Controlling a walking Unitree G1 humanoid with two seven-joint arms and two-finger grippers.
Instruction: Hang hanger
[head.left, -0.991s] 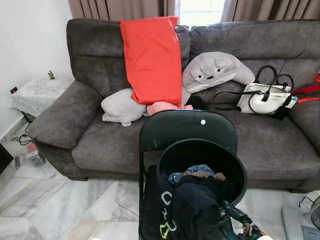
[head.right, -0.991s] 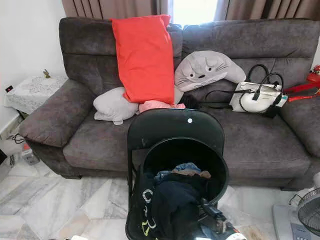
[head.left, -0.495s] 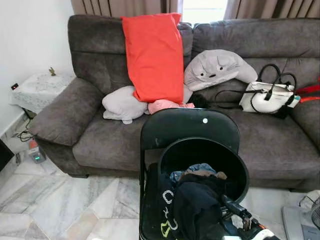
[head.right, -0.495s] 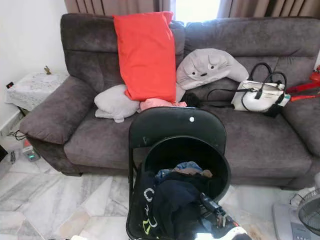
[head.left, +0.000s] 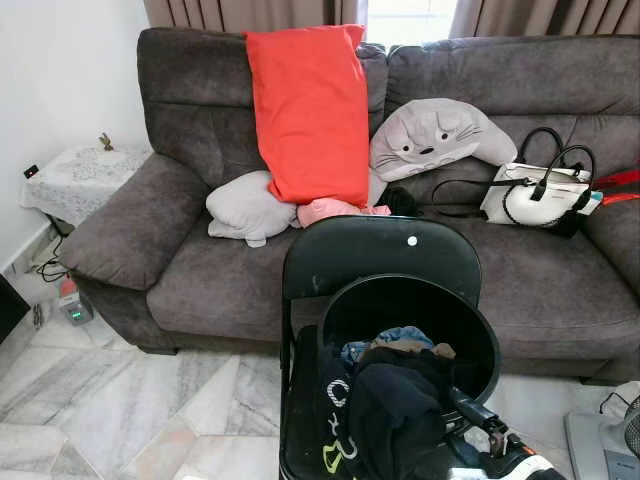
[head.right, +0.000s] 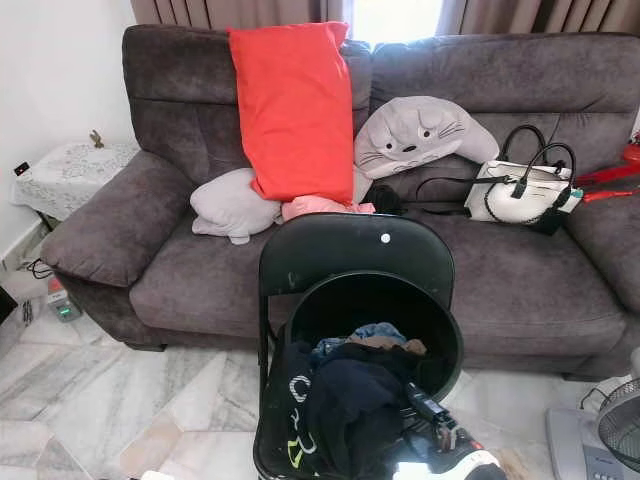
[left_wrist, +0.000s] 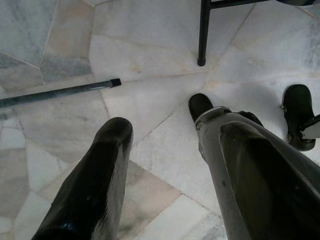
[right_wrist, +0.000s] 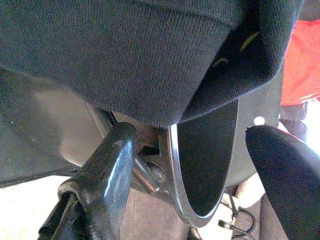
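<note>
right claw (right_wrist: 190, 165) fingers spread apart at black bin (head.left: 480, 340) rim, 5 o'clock of bin, under dark garment (head.left: 385, 405) | left claw (left_wrist: 170, 170) agape over floor (left_wrist: 150, 95) | hanger: can't tell where

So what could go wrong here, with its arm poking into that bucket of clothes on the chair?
The right tool, open, straddles the black bucket rim; closing could grab the rim, not the dark clothes.

A pull might tip the bucket off the folding chair.
</note>
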